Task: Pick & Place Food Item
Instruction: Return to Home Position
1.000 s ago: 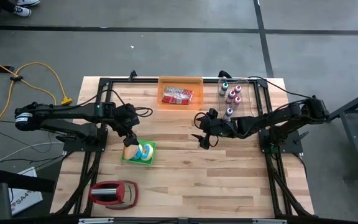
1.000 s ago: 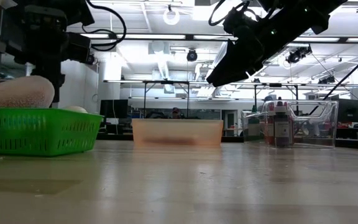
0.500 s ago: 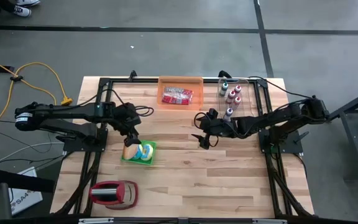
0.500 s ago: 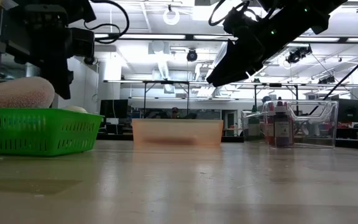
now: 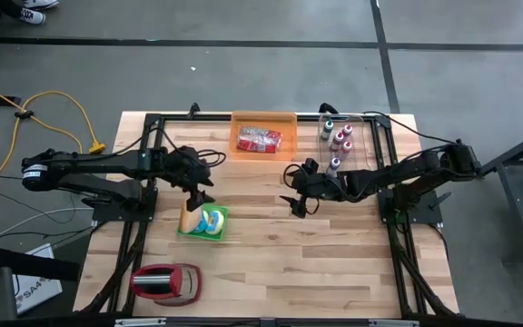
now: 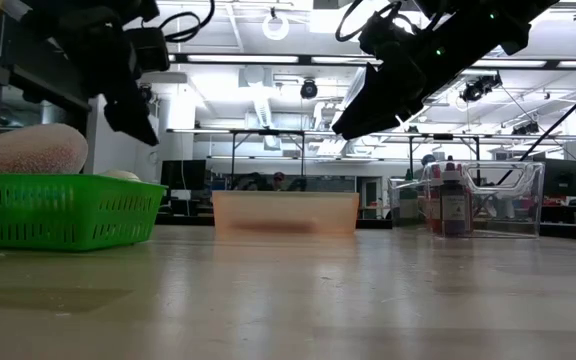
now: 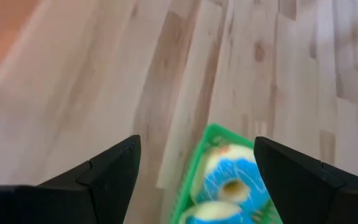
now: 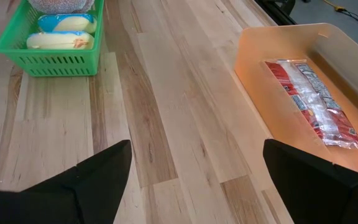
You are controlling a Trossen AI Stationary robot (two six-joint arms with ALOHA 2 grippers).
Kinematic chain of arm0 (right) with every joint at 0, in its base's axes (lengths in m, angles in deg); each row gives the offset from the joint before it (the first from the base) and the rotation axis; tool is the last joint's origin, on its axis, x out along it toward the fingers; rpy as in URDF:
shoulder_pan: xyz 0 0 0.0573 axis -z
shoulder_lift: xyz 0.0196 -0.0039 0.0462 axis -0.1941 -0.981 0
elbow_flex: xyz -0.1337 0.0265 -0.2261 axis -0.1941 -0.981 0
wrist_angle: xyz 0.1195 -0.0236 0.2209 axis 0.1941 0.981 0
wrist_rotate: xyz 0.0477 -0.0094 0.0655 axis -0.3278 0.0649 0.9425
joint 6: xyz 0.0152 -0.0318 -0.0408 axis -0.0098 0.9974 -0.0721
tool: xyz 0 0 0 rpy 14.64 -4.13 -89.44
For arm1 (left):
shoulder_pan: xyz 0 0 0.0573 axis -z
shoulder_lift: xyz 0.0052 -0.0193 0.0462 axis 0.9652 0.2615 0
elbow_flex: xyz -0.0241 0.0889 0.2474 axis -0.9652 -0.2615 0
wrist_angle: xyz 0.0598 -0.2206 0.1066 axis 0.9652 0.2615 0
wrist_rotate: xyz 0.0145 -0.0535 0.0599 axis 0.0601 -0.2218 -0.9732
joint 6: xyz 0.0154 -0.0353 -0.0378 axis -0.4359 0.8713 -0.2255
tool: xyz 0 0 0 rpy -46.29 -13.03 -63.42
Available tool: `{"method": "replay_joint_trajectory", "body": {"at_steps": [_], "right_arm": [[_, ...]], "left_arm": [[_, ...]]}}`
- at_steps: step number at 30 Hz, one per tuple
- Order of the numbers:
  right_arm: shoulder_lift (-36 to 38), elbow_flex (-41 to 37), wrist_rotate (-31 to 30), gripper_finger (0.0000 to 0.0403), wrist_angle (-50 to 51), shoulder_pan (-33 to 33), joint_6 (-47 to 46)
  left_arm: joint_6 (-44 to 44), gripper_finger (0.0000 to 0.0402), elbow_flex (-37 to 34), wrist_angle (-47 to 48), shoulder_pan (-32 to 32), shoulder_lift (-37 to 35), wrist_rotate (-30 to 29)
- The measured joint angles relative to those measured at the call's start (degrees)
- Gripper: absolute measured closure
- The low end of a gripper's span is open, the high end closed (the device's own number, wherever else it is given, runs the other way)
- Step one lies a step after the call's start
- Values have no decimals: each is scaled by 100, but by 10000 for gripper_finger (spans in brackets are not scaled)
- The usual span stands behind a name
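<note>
Nearby, the green slatted plastic bin [image 6: 58, 210] holds the brown sprinkled donut [image 5: 190, 220] and blue-iced donuts [image 5: 212, 221]. The left gripper [image 5: 199, 193] hovers just beyond it, fingers spread and empty. The right gripper [image 5: 295, 205], likewise spread, hangs mid-table before the orange plastic tray [image 5: 289, 145].

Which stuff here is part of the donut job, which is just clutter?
Job: green bin, brown donut, blue donuts, left gripper raised by bin.
Clutter: orange bin of packets, clear bin of bottles, red object; right gripper idle mid-table.

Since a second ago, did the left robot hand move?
Yes. In the low view the left gripper has risen above the green bin and swung toward the orange tray.
</note>
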Motion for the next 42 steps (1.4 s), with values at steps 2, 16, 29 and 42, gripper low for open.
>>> {"method": "replay_joint_trajectory", "body": {"at_steps": [2,16,29,42], "right_arm": [[0,0,0,50,0,-1,0],[-1,0,0,50,0,1,0],[-2,0,0,50,0,1,0],[-2,0,-2,50,0,0,0]], "left_arm": [[-3,96,0,-100,0,0,-94],[-356,96,0,-644,0,0,-656],[30,96,0,-338,0,0,-678],[33,96,0,-298,-10,-8,-682]]}}
